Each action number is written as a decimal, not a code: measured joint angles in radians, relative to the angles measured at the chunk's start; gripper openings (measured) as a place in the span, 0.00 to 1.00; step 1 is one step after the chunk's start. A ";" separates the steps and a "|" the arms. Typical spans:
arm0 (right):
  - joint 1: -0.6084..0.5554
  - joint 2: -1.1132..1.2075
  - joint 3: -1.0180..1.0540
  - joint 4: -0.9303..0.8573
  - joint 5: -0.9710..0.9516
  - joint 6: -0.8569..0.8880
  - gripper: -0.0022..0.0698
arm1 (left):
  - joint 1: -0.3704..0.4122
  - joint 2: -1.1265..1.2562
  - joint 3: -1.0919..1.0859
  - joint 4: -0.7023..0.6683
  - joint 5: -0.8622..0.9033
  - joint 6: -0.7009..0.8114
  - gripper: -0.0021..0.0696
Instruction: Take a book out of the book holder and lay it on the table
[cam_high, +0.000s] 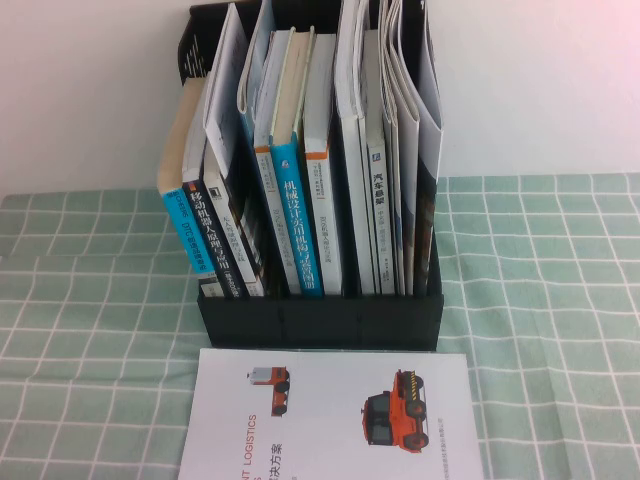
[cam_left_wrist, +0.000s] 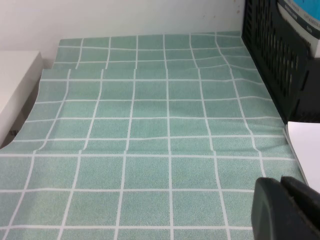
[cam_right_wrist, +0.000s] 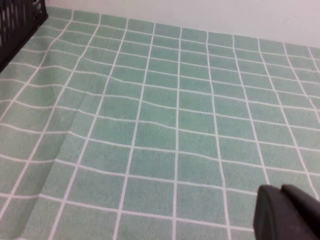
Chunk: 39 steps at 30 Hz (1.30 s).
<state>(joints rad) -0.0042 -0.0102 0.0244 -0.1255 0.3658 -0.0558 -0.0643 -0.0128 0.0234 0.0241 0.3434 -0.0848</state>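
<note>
The right gripper (cam_right_wrist: 287, 212) sat at about five o'clock, well clear of the table (cam_right_wrist: 165, 115), a dark tip and little more. Green cloth with white checks lay rumpled. The book holder (cam_right_wrist: 17, 22) showed at eleven o'clock.

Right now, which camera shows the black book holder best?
The high view: the whole book holder with its books, front wall and dividers. The left wrist view catches only its side wall beyond the left gripper; the right wrist view, above the right gripper, shows only a corner.
</note>
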 joint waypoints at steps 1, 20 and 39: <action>0.000 0.000 0.000 0.000 0.000 0.000 0.03 | 0.000 0.000 0.000 0.000 0.000 0.000 0.03; 0.000 0.000 0.000 0.002 0.000 0.000 0.03 | 0.000 0.000 0.000 0.000 0.000 -0.002 0.03; 0.000 0.000 0.004 -0.009 -0.385 -0.012 0.03 | 0.000 0.000 0.006 0.004 -0.426 0.015 0.03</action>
<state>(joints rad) -0.0042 -0.0102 0.0288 -0.1348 -0.0195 -0.0678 -0.0643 -0.0128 0.0294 0.0279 -0.0828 -0.0696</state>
